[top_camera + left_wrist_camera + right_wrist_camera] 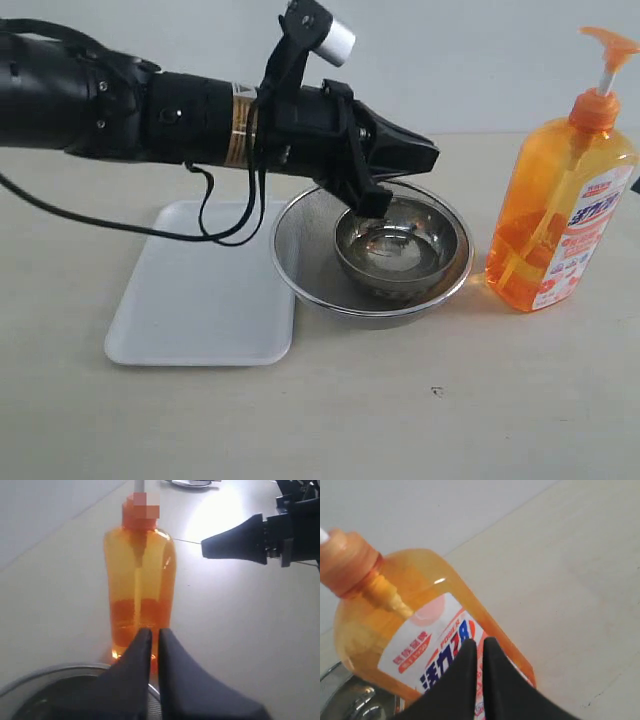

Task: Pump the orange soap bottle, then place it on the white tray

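Black left arm [150, 110] reaches level, gripper [375, 205] closed over bowl [300, 270].

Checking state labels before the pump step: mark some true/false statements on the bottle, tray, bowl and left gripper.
1. The tall translucent orange soap bottle stands upright on the table. True.
2. It sits on the flat white rectangular tray. False: the round metal mesh bowl lies between them.
3. The left gripper hangs over the mesh bowl. True.
4. The left gripper grips the pump head. False: it is shut on nothing, apart from the bottle.
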Motion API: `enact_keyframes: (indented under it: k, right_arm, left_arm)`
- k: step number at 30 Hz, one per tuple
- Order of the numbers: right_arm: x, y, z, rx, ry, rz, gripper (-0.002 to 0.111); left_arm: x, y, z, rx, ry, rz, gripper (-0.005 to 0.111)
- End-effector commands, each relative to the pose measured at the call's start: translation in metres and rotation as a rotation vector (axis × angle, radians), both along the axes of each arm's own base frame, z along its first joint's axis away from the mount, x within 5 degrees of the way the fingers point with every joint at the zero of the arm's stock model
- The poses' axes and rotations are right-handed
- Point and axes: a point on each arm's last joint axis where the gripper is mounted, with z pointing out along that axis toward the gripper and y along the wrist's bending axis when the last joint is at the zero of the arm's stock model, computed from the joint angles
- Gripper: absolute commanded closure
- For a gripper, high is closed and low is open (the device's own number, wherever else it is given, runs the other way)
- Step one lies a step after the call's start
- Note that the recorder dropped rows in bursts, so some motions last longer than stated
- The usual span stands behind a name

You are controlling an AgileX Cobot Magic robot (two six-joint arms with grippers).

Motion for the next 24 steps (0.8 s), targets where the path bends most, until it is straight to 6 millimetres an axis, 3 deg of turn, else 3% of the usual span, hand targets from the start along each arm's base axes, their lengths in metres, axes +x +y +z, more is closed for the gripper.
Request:
enact_keyframes:
  k: [1, 14, 24]
  right_arm:
    - [0.004, -0.005, 0.008, 0.0, -0.08, -0.059, 0.108]
    - [0.012, -0.008, 0.023, -0.049, -0.15, -0.083, 0.108]
    - [0.013, -0.011, 0.015, -0.174, -0.088, -0.085, 0.108]
  left_arm:
    - [0.02, -0.01, 0.003, 0.029, -0.052, -0.061, 0.102]
    - [0.076, -0.048, -0.018, 0.003, -0.097, -0.11, 0.102]
    - [0.086, -0.062, -0.027, 0.023, -0.083, -0.228, 0.102]
